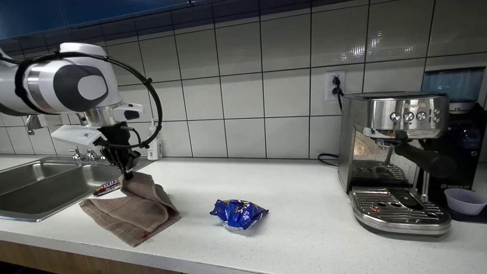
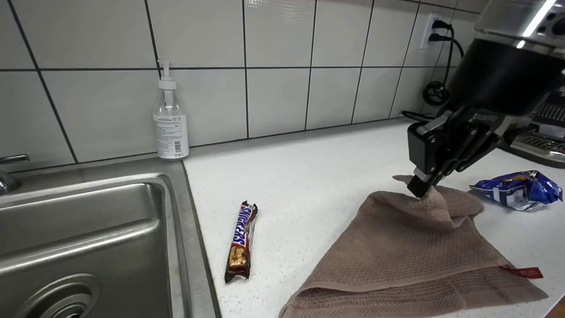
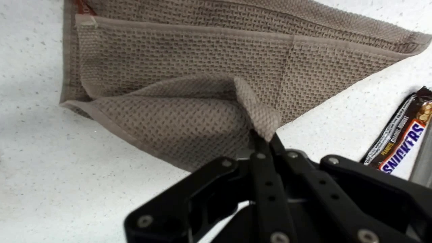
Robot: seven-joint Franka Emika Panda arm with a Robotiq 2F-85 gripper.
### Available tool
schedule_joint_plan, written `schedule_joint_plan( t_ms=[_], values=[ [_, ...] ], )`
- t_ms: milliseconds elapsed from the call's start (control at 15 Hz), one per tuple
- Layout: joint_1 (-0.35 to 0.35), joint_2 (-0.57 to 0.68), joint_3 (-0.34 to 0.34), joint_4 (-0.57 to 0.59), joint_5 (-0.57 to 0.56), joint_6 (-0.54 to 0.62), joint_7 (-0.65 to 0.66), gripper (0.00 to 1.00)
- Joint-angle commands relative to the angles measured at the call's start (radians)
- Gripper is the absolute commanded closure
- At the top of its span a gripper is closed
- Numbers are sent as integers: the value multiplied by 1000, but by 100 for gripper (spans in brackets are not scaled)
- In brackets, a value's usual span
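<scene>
You have the gripper (image 3: 265, 136) pinched together on a raised fold of the brown waffle-weave cloth towel (image 2: 397, 247). The towel lies below it and, in both exterior views, spreads toward the near edge of the white speckled countertop (image 1: 296, 198). Its long axis runs roughly left to right; the peak you grip is on its far side, lifted, while the rest sits on the countertop in loose layers. A small red fabric tag (image 2: 525, 272) shows at its near right.

To your left, between the towel and the stainless-steel double sink (image 2: 193, 247), lies a brown-wrapped Snickers bar (image 2: 240, 243), its length pointing near to far. On the right, apart from the towel, is a crumpled shiny blue packet (image 1: 239, 213); you cannot see what it holds.

The sink has two basins, with a round drain in the one nearest the towel. A clear plastic pump bottle (image 2: 171, 137) stands by its far right corner, its fill hard to tell. Well to the right, beside the silver espresso machine (image 1: 403, 110), sits a small lilac bowl (image 1: 466, 203); you cannot make out its contents.
</scene>
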Motion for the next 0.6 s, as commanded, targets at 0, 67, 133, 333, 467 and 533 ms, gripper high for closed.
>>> schedule_joint_plan(
  t_ms=[0,67,133,333,467,533],
  values=[
    [6,-43,44,-22,-53,-5,115,99],
    [8,-43,55,-18,-62,-8,138,99],
    [10,-41,64,-15,-68,-9,156,99],
    [17,-35,89,-6,-87,-14,206,99],
    [22,-30,105,0,-95,-14,235,99],
    [23,-26,113,5,-99,-15,249,99]
  ],
)
